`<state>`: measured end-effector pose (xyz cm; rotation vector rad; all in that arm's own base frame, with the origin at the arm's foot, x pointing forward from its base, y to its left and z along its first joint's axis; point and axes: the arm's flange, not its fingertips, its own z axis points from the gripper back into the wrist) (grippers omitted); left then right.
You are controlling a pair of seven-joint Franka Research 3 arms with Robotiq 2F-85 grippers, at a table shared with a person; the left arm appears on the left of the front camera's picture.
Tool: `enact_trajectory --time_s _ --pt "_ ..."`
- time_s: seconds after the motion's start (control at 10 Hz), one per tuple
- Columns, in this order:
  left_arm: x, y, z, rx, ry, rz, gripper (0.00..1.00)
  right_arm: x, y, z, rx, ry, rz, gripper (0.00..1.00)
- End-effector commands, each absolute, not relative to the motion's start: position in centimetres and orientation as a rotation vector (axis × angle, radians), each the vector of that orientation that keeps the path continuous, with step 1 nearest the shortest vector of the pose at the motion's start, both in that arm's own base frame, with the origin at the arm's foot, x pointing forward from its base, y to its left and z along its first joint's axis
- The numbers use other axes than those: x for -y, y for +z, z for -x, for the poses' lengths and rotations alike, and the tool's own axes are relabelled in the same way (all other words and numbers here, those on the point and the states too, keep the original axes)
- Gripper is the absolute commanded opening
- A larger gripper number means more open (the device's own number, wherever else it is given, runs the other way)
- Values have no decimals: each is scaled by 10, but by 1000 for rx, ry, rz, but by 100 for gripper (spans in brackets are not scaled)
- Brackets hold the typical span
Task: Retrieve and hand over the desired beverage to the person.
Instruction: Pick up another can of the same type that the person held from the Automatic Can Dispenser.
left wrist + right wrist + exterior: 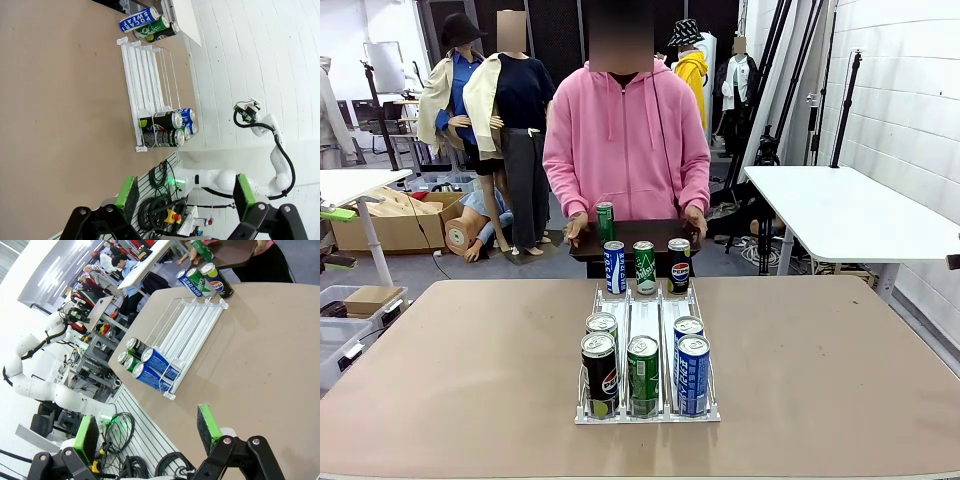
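Pre-pick stage, left gripper (186,196) and right gripper (147,430) both wide and empty; cans (642,368) racked toward the near edge of the table (820,380), person (625,130) at its far edge; next, likely choosing one can.

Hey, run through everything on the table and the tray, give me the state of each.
Left claw: open, empty.
Right claw: open, empty.
Rack: flat on table, lanes' middle bare.
Five near cans: upright in rack.
Three far cans: upright at rack's far end.
Tray: held by the person.
Green can: upright on tray.
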<state>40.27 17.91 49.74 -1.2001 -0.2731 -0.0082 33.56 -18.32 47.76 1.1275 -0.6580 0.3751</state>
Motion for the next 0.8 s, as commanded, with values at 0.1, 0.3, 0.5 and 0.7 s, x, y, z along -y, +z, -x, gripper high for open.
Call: enact_trajectory --time_s 0.1,0.3,0.5,0.7 --pt "-173 505 -394 265 -14 1236 100 183 478 -336 669 384 -1137 100" --pt "-158 524 -374 258 -89 1254 100 183 478 -336 669 384 -1137 100" --pt "-137 544 -355 245 -160 1241 100 183 478 -336 669 384 -1137 100" --pt "-106 559 -335 222 -216 1207 100 183 478 -336 669 384 -1137 100"
